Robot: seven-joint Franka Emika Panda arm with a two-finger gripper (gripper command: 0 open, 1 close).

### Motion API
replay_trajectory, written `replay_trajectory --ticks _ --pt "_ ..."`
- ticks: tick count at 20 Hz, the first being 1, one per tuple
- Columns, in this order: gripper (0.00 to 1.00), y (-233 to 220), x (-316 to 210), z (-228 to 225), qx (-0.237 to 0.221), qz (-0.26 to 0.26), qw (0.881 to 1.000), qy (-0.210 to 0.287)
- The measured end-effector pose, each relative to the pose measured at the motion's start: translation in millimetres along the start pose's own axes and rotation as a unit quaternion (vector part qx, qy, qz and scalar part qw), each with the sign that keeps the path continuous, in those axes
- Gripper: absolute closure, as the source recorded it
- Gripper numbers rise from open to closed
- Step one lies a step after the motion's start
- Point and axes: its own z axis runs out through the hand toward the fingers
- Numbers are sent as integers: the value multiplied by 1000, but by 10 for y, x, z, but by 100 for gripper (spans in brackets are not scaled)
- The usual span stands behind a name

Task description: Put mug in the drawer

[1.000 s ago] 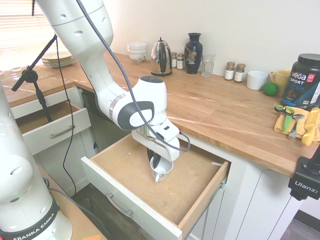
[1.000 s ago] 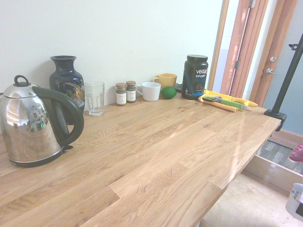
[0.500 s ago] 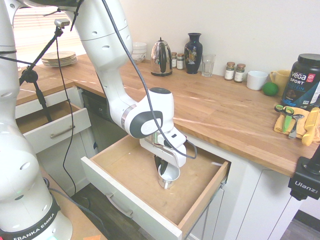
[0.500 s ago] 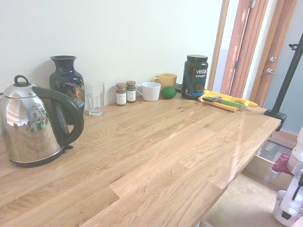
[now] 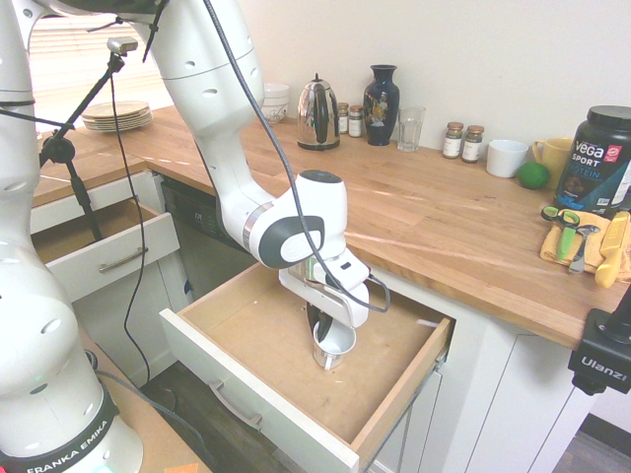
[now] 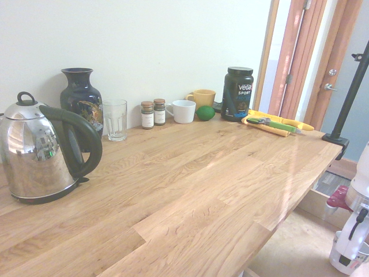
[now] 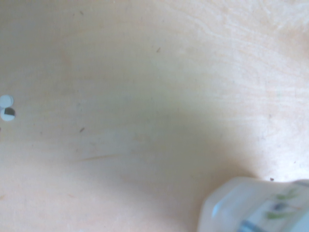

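light: bright daylight | glare: countertop [image 6: 300, 156] sheen | wrist view: blurred, soft shadow

Mug [image 5: 332, 344] lower in the drawer [image 5: 296, 345] (upright now, arm slightly shifted).

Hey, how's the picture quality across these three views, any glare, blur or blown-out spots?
First exterior view: window at top left blown out, small white mug sharp in the light-wood drawer. Second exterior view: sheen on the wooden countertop, shiny steel kettle mirrors the room. Wrist view: soft, hazy, mug blurred.
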Motion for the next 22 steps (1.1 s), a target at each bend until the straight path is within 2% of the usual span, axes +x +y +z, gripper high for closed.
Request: replay_trajectory --ticks 13,19,22 --pt "0 -23 -29 -50 6 0 1000 3" --pt "0 108 -310 -382 34 -3 999 17" --pt "0 82 -242 -613 48 4 998 31"
